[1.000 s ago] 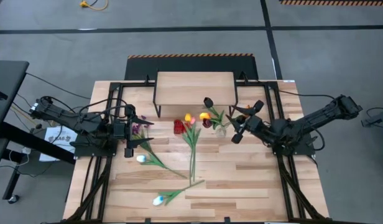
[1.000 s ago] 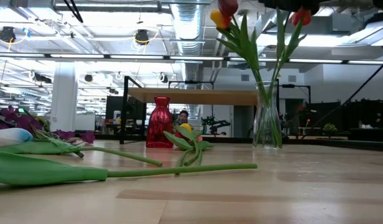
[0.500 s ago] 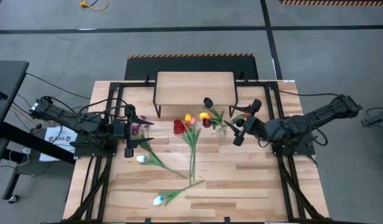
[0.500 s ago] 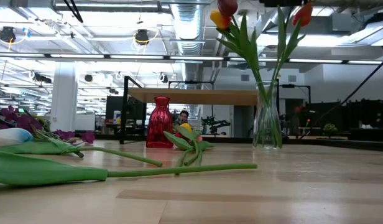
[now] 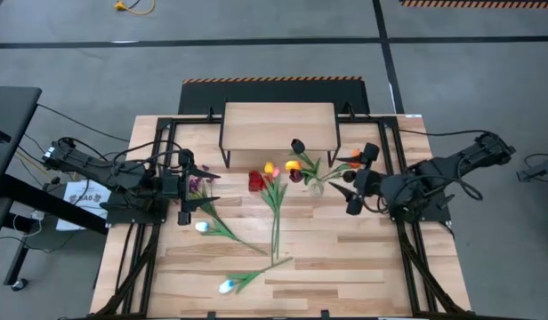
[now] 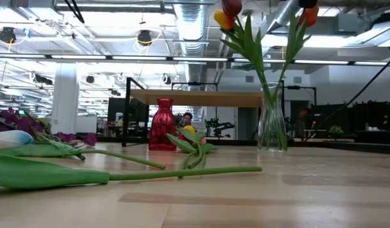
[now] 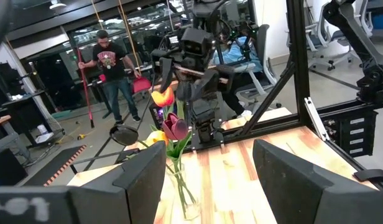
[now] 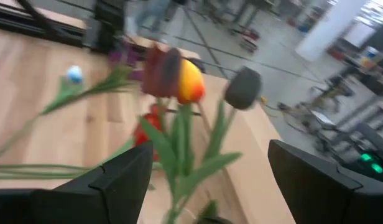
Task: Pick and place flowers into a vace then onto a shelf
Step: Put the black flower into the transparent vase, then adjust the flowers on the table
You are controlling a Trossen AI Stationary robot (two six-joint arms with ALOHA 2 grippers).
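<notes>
While our right gripper (image 5: 357, 179) hangs over the right side of the table (image 5: 363, 267) with its fingers spread wide and nothing held between them, it sits just beside the clear glass vase (image 6: 271, 118). Seen from its wrist, the tulips in that vase (image 8: 179, 78) fill the space between the two dark fingers (image 8: 114, 180), near them but ungripped. In the level view the vase stands upright and holds a yellow tulip (image 6: 223, 20), a dark red one (image 6: 232, 6) and an orange one (image 6: 307, 14) on long green stems.

Our left gripper (image 5: 187, 190) waits at the left side of the table, its fingers (image 7: 138, 177) apart and empty, with the bunch of small purple blossoms (image 5: 198, 184) just beside it.

A small red vase (image 6: 162, 124) stands near the middle of the table, in front of the shelf (image 5: 278, 126), which carries nothing. Loose flowers lie flat on the planks: a white tulip (image 5: 203, 227) near the left gripper, another white one (image 5: 226, 285) near the front edge, and a long green stem (image 5: 275, 227) running between the vases and the front.

Beyond the table, the left wrist view shows a person (image 7: 114, 74) standing in the room with a long-handled tool.
</notes>
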